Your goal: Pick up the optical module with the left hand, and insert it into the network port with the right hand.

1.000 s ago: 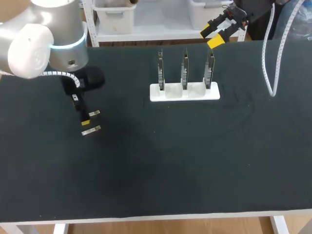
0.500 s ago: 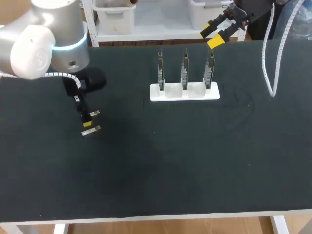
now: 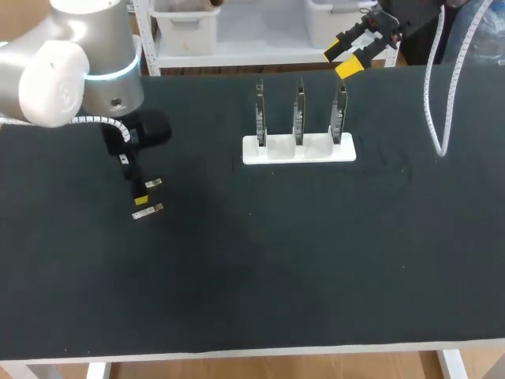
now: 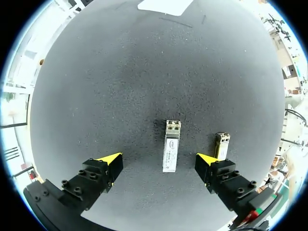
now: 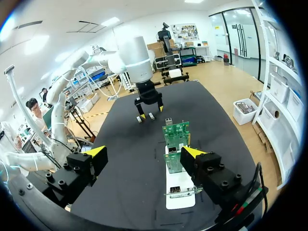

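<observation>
Head cam: fixed, high & behind, looks down on whole dark matte table (image 3: pixel 276 268); white rectangular stand w/ 3 upright green circuit boards (image 3: pixel 298 148) sits toward far edge. L wrist cam: close, facing straight down, stand (image 4: pixel 165 5) barely in. R wrist cam: beyond stand (image 5: pixel 174 180), looking back across. All 3 share stand.

Head view: left arm (image 3: pixel 79 63) and right arm (image 3: pixel 410 12) cut off at the edges. Left wrist view: white board holder (image 4: pixel 164 5) cut by the top edge. Right wrist view: ports on the circuit boards (image 5: pixel 175 132) too small to discern.
</observation>
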Available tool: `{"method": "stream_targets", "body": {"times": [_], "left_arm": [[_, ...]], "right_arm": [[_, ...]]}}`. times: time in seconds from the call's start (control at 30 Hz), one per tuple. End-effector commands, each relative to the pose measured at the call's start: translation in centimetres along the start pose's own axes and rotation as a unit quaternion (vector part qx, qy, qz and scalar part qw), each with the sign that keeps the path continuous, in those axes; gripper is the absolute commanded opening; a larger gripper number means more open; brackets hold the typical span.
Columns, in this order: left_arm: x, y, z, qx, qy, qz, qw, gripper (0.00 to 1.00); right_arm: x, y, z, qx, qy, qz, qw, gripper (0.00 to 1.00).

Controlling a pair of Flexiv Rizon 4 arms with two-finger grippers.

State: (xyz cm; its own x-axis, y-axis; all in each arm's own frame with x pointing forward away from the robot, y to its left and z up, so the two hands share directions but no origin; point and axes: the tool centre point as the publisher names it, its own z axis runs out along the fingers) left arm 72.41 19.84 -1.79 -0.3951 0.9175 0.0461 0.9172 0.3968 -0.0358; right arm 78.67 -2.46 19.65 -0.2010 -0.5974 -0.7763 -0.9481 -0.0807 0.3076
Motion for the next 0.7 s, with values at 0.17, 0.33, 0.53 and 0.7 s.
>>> {"method": "stream_targets", "body": {"times": [0.17,0.33,0.53,0.7], "left_arm": [[-0.09,0.18,0.16,0.005,-0.001,0.000,1.000,1.00],[-0.10,0.17,0.18,0.006,-0.002,-0.001,1.000,1.00],[-0.22,0.16,0.16,0.006,-0.004,-0.001,1.000,1.00],[-0.23,0.40,-0.01,0.007,-0.007,-0.005,1.000,1.00]], "right_arm": [[0.02,0.12,-0.02,0.001,0.000,-0.001,1.000,1.00],[0.02,0.12,-0.02,0.001,0.000,-0.001,1.000,1.00],[0.02,0.12,-0.02,0.001,0.000,-0.001,1.000,1.00],[0.02,0.12,-0.02,0.001,0.000,-0.001,1.000,1.00]]}}
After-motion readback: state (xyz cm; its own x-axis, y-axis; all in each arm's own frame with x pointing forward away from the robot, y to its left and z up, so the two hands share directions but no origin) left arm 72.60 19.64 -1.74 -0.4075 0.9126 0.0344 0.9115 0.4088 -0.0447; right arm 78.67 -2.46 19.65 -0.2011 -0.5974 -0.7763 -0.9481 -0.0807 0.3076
